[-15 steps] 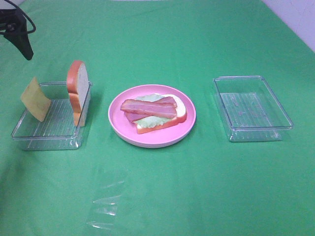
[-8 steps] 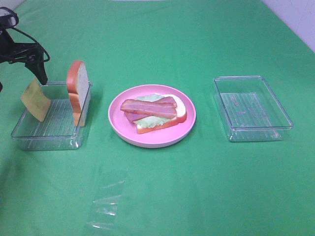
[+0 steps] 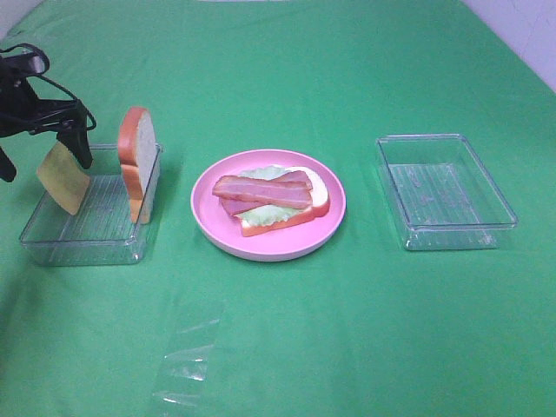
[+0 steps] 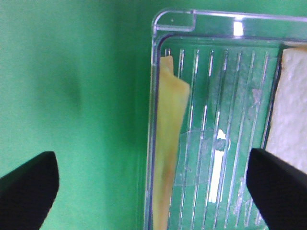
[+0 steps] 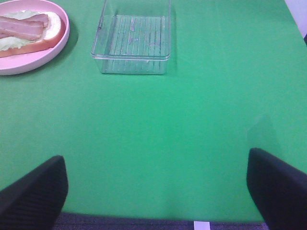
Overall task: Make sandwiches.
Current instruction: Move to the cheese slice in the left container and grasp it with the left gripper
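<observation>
Cheese (image 3: 62,178), a yellow square, leans on edge against the outer wall of the left clear tray (image 3: 82,248), and the left gripper (image 4: 153,189) hangs right above it, jaws spread wide to either side of that wall and holding nothing. An upright bread slice (image 3: 139,169) stands against the tray's opposite wall, while on the pink plate (image 3: 269,248) in the middle a flat bread slice (image 3: 317,201) lies under lettuce (image 3: 261,215) and bacon strips (image 3: 261,189). The right gripper (image 5: 156,189) hovers over the green cloth (image 5: 153,120) near the right clear tray (image 5: 132,64), jaws wide apart and gripping nothing.
</observation>
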You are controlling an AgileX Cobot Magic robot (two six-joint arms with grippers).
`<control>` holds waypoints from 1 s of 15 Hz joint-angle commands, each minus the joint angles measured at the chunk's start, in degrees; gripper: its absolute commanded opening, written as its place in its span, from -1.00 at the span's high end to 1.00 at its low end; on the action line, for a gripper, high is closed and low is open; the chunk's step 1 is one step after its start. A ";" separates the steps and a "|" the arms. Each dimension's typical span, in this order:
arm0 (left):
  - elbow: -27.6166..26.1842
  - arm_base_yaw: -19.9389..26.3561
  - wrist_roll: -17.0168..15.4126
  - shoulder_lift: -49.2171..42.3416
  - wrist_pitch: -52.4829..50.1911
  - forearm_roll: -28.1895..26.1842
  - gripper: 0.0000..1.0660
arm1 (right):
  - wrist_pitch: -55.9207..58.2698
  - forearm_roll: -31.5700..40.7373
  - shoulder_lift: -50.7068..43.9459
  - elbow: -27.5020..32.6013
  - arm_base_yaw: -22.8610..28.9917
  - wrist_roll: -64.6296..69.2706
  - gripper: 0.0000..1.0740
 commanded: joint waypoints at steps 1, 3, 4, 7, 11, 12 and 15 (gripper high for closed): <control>0.34 0.00 -0.06 0.11 0.52 -0.06 -0.78 | -0.40 0.00 0.17 0.11 -0.34 -0.46 -0.81; 0.34 0.00 -0.69 0.11 0.86 0.11 -0.59 | -0.40 0.00 0.17 0.11 -0.34 -0.46 -0.81; 0.34 0.00 -1.49 0.11 1.15 0.46 -0.41 | -0.40 0.00 0.17 0.11 -0.34 -0.46 -0.81; 0.34 0.00 -1.72 0.11 1.32 0.46 0.10 | -0.40 0.00 0.17 0.11 -0.34 -0.46 -0.81; 0.34 -0.11 -4.64 0.11 0.86 0.46 0.91 | -0.40 0.00 0.17 0.11 -0.34 -0.46 -0.81; 0.34 -0.11 -4.70 0.11 0.57 0.46 1.00 | -0.40 0.00 0.17 0.11 -0.34 -0.46 -0.81; 0.34 -0.17 -4.70 0.11 -0.23 0.46 1.00 | -0.40 0.00 0.17 0.11 -0.34 -0.46 -0.81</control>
